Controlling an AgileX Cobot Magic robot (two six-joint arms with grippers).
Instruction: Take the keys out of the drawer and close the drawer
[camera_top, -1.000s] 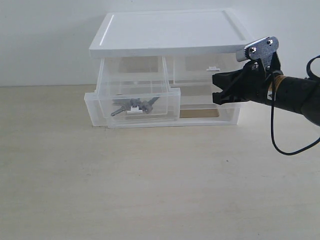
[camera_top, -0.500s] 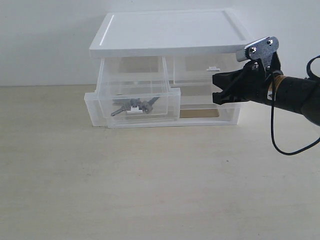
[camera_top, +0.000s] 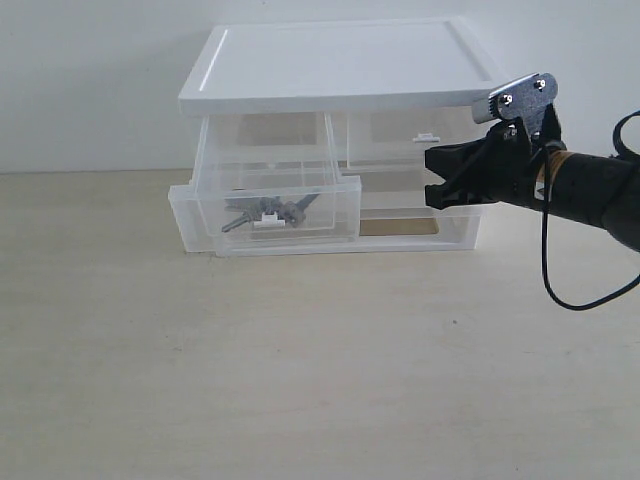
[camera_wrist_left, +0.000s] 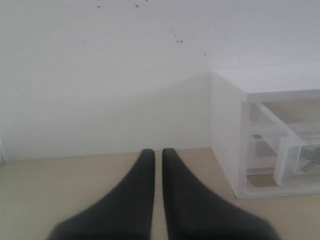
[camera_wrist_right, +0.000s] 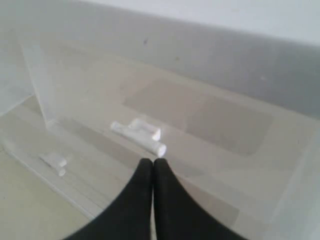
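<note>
Exterior: the keys (camera_top: 268, 212) lie in the pulled-out drawer (camera_top: 190, 222). My right gripper (camera_top: 432, 180), shut and empty, hovers at the neighbouring drawer (camera_top: 395, 125).

Left wrist: my left gripper (camera_wrist_left: 158, 151) is closed and empty, well away.

Right wrist: I risk nudging that wrong handle (camera_wrist_right: 140, 132).

Black tool (camera_top: 431, 178), silver bracket (camera_top: 520, 97), black cable (camera_top: 548, 272)

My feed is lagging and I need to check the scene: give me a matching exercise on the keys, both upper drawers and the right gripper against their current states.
Things:
1. keys
2. left upper drawer
3. right upper drawer
4. right gripper

States:
A. pushed in
B. jaws shut, holding nothing
C. pulled out
D. lying inside an open drawer

Pairs: 1-D, 2-C, 3-A, 4-B
</note>
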